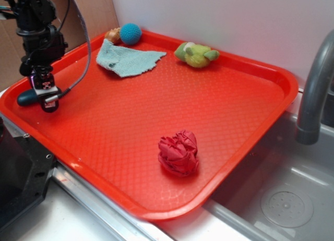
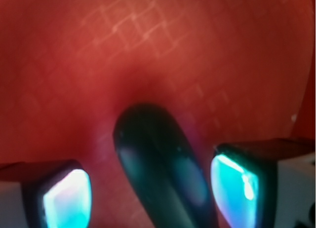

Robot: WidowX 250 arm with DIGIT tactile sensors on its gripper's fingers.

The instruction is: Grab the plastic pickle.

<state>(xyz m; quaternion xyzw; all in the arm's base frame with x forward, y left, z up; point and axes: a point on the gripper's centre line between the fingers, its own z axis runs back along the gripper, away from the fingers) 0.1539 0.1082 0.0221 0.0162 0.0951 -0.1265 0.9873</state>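
The plastic pickle [image 1: 26, 97], a dark teal glossy oblong, lies on the red tray [image 1: 130, 121] near its left rim. My gripper [image 1: 47, 99] is lowered over it, and the pickle's rounded end sticks out to the left. In the wrist view the pickle [image 2: 158, 164] runs between the two fingertips of the gripper [image 2: 153, 201]. The right pad [image 2: 234, 186] is close against it. Red tray shows in a gap between the pickle and the left pad [image 2: 66, 201]. The jaws stand open around the pickle.
On the tray lie a crumpled red cloth [image 1: 178, 152] at the front, a teal rag [image 1: 128, 59], a blue knitted ball [image 1: 130, 33], a small brown toy [image 1: 112, 36] and a yellow-green plush [image 1: 195, 55] along the back. A sink and grey faucet [image 1: 313, 89] are at the right.
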